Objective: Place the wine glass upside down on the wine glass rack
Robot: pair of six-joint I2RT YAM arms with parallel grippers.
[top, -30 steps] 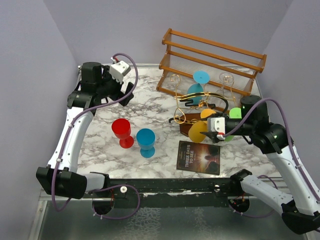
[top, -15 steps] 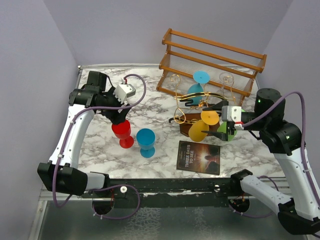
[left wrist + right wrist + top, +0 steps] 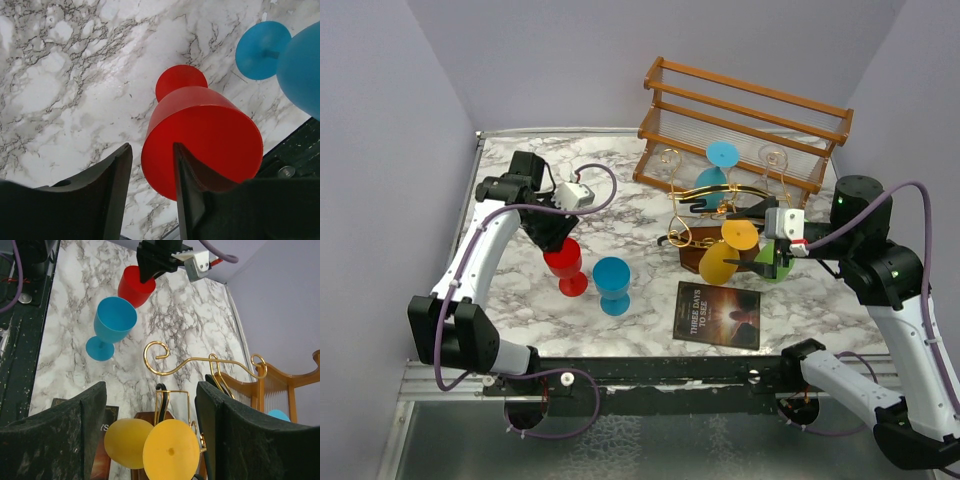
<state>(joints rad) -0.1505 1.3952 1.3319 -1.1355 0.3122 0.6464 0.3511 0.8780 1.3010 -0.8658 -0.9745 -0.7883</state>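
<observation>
A red wine glass (image 3: 563, 262) stands upright on the marble table, left of centre. My left gripper (image 3: 555, 235) is down at its rim. In the left wrist view one finger (image 3: 200, 200) lies over the red wine glass (image 3: 200, 130) and the other stands outside, a sliver of marble showing between it and the wall. The wine glass rack (image 3: 695, 258), gold wire on a brown base, carries a yellow glass (image 3: 717, 262) upside down, with blue and green ones too. My right gripper (image 3: 767, 262) hangs open just right of the yellow glass (image 3: 170, 452).
A blue glass (image 3: 612, 280) stands upright close to the right of the red one. A dark book (image 3: 720, 315) lies in front of the rack. A large orange-brown slatted shelf (image 3: 745, 120) stands behind the rack at the back right.
My left arm swung from the back left down onto the red glass and its jaws narrowed. My right gripper drew back from the yellow glass on the rack and widened.
</observation>
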